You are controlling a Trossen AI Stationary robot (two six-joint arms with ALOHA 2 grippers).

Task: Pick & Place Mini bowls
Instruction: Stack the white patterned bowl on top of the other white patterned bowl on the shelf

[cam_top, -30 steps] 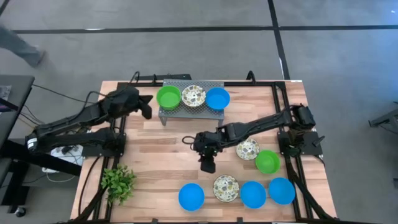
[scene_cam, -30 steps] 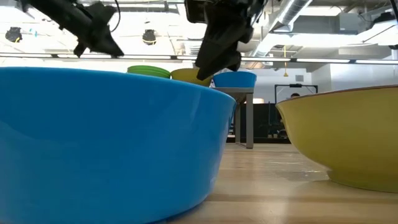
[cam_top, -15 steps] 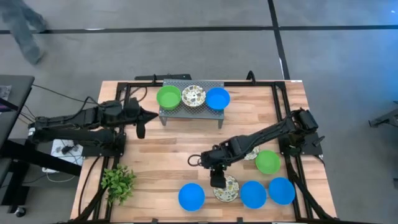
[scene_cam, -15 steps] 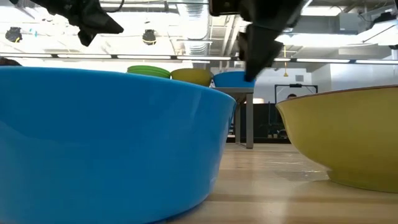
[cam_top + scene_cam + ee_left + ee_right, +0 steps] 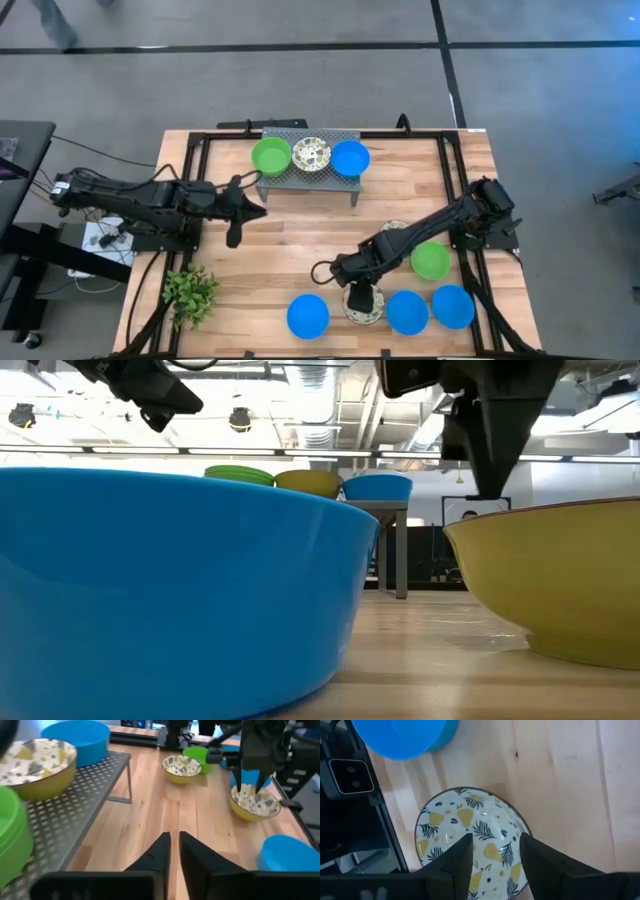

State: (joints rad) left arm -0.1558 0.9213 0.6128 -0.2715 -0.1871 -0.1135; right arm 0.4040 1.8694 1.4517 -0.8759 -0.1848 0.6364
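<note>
My right gripper [image 5: 358, 297] [image 5: 496, 851] stands open, pointing down, just above a white floral mini bowl [image 5: 470, 820] [image 5: 370, 312] in the near row. Its fingers hang over the bowl's inside and touch nothing. In the low view its finger [image 5: 492, 460] ends above that bowl's yellow outside [image 5: 560, 580]. Blue mini bowls [image 5: 308, 315] [image 5: 406, 312] [image 5: 452, 306] flank it. A green bowl [image 5: 430, 260] and another floral bowl [image 5: 181, 767] rest farther back. My left gripper [image 5: 258, 207] [image 5: 173, 842] hovers near the rack's left front, open by a narrow slit, with nothing in it.
A grey mesh rack [image 5: 305, 180] at the back centre carries a green [image 5: 271, 157], a floral [image 5: 311, 155] and a blue bowl [image 5: 349, 158]. A small leafy plant [image 5: 190, 292] stands at the near left. Bare wood lies between the rack and the near row.
My right gripper has gone from the table's middle toward the near edge and now stands over the floral bowl in the near row, its wrist rolled and tipped further down. My left arm has swung from beside the rack's left end toward the near edge and the table's middle.
</note>
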